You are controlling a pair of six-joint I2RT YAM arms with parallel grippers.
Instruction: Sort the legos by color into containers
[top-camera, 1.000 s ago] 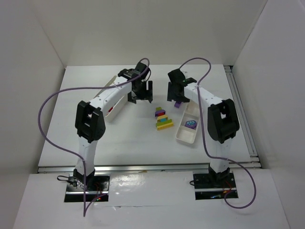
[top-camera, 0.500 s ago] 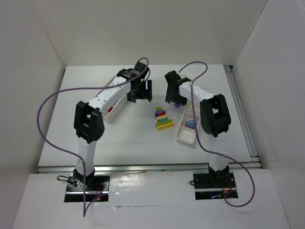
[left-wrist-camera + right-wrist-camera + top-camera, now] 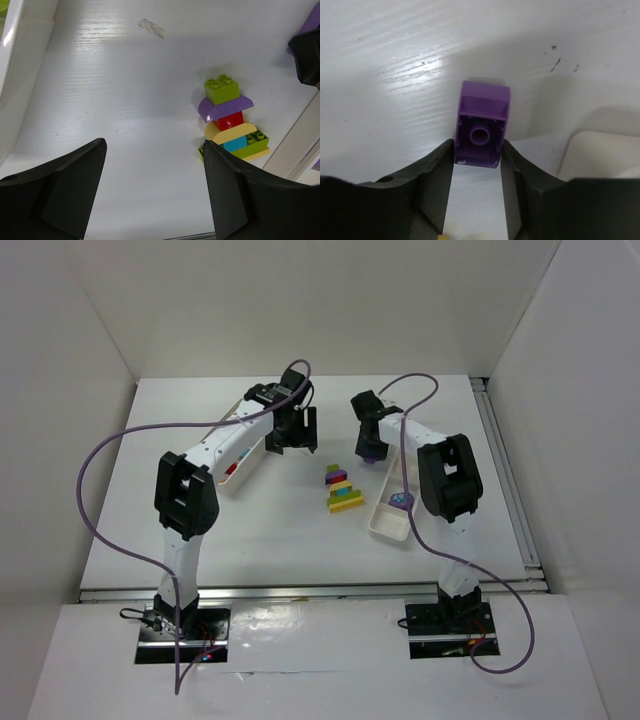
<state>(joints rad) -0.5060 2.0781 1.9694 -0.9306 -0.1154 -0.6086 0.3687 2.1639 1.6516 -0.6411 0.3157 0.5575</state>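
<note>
R end effector: purple lego underside

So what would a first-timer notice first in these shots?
Probably the stack of coloured legos mid-table: green, purple, red, yellow and blue. Then the right gripper, pressed against both sides of a purple brick beside the white tray, while the left gripper hangs open nearby.

Bright overhead light; glare streak on table; soft shadow around purple lego.
</note>
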